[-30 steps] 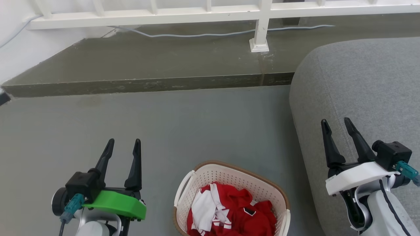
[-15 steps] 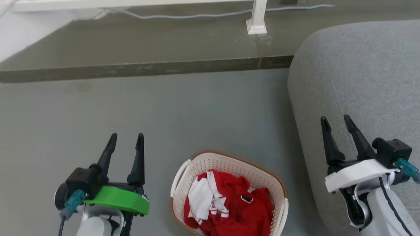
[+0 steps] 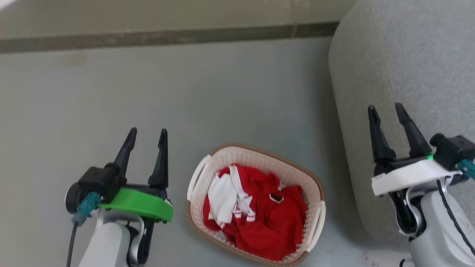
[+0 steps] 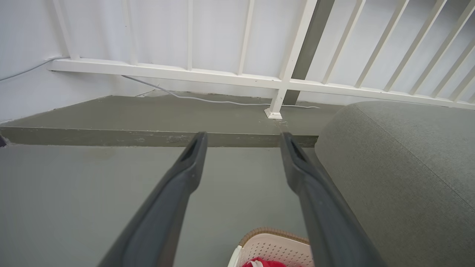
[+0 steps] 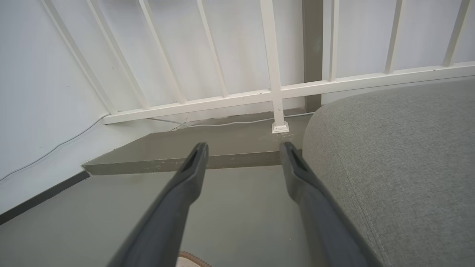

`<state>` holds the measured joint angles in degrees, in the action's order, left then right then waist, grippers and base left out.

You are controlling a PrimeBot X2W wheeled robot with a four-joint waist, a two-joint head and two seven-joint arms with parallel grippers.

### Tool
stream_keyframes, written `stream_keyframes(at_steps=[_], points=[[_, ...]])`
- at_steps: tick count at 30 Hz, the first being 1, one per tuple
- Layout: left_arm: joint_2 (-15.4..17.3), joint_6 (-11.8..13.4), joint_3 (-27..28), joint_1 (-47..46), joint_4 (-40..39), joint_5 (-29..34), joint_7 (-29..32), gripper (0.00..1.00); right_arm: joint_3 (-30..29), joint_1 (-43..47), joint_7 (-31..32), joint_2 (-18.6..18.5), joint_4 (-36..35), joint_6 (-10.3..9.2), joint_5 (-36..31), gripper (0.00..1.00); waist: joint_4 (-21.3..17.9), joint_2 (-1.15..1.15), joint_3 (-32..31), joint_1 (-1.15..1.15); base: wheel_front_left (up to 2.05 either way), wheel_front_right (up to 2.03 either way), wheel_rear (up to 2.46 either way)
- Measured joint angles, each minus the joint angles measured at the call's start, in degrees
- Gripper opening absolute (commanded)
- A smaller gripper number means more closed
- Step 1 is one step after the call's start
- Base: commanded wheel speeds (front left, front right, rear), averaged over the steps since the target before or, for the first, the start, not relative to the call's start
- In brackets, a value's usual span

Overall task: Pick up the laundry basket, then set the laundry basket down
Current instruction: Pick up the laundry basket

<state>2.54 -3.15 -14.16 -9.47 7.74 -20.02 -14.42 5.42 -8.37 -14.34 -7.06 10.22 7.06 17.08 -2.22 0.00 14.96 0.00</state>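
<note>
Head view: camera has tipped down, laundry basket (image 3: 256,157) now nearly whole on floor (image 3: 111,92) between my arms | left gripper (image 3: 148,130), right gripper (image 3: 385,106) both parted, empty | pickup not begun

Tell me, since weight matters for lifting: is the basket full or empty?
Partly full: red-and-white clothes lie heaped in the basket, its far wall bare above them.
</note>
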Motion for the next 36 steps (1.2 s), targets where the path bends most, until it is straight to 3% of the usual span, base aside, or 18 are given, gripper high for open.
stream_keyframes(at_steps=[16,36], points=[[-0.2,-0.5,-1.4,-9.2,11.2,0.4,0.0,1.00,0.9,-6.3,0.0,-1.1,-1.6,0.00,1.8,1.00,-1.7,0.00,11.3,0.00,0.00,0.00,0.00],[0.6,-2.9,-3.8,-22.3,30.8,1.0,0.8,1.00,2.2,-13.2,-0.2,-1.4,-3.1,0.00,4.7,1.00,-5.7,0.00,23.9,0.01,0.00,0.00,0.00]])
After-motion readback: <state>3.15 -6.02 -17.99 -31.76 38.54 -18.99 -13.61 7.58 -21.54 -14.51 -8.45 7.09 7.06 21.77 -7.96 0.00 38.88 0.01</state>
